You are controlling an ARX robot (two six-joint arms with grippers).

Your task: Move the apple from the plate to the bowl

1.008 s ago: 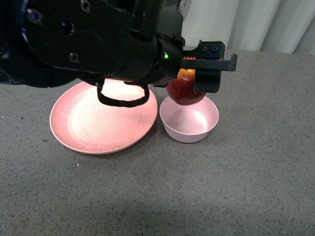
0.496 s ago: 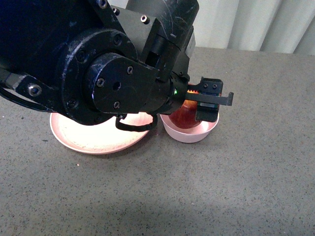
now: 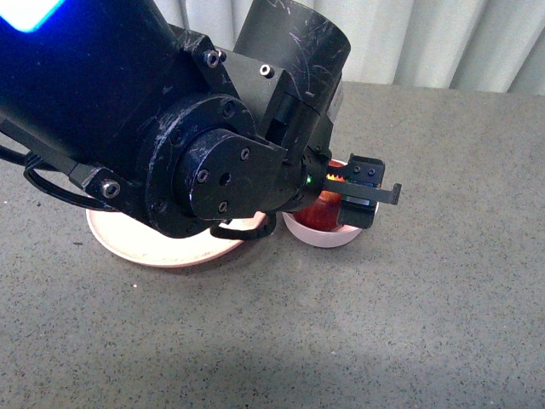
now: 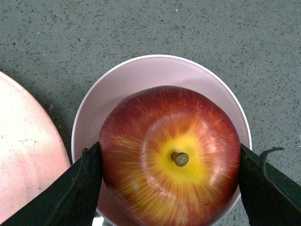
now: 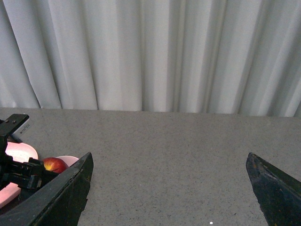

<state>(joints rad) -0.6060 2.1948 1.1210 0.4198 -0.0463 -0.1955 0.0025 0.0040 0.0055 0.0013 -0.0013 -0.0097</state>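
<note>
Left tool [image 4: 169,162] clamped, right tool [image 5: 169,188] spread

No text, label, brand, number or sign can be read in any view. Nothing legible is borne by the apple [image 4: 171,136], the bowl [image 4: 141,75] or the plate [image 4: 23,155]. On the left arm [image 3: 128,102], a blue-lit patch [image 3: 25,10] is seen at eleven o'clock in the front view, but no characters can be made out on it.

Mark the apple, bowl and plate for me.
apple [image 4: 170,154]: left wrist view, yellow patch beside the stem.
bowl [image 4: 141,75]: left wrist view, bare inner wall.
plate [image 4: 23,150]: left wrist view, bare pink surface.
</note>
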